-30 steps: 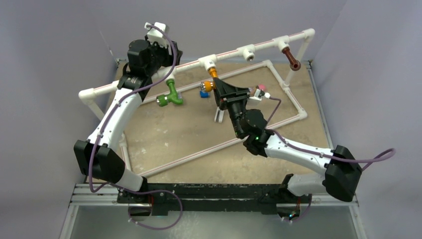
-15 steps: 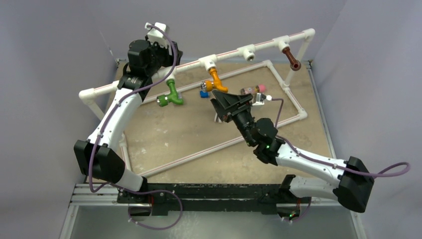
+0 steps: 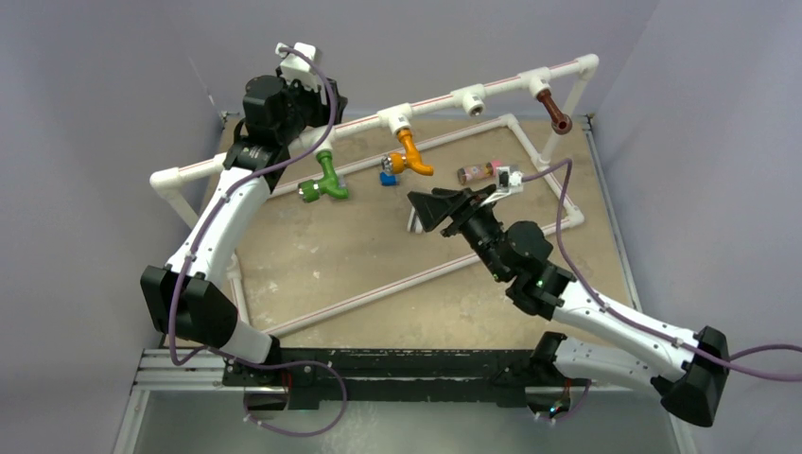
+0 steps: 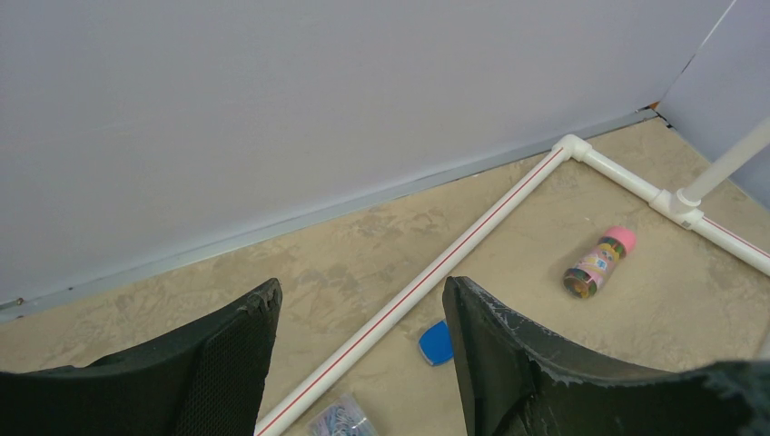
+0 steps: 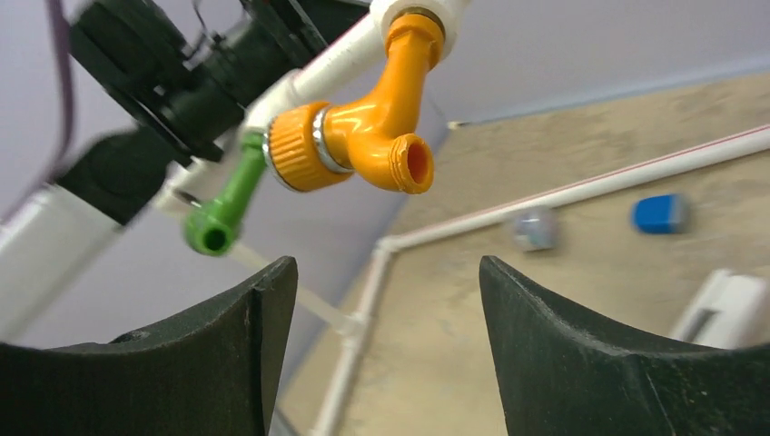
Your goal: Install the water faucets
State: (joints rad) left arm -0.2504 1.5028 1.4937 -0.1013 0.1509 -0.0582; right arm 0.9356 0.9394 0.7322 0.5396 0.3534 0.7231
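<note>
Orange faucet [image 5: 363, 136] hangs stem-up from white tee [image 5: 427, 11], upper centre of frame, ahead of my right gripper [image 5: 383, 272], jaws wide, empty.

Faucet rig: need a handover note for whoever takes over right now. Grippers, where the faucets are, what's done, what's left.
Grippers: left gripper open and empty, up behind the white pipe rail, by the green faucet's tee. The right gripper is open and empty, just short of the orange faucet, not touching it.
Faucets: green faucet, orange faucet and dark brown faucet all hang from the rail.
Done: orange and brown sit in their tees; green looks seated too, though its joint is partly hidden.
Left: one tee socket has no faucet, and no loose faucet is in view. Probably check seating first.
</note>
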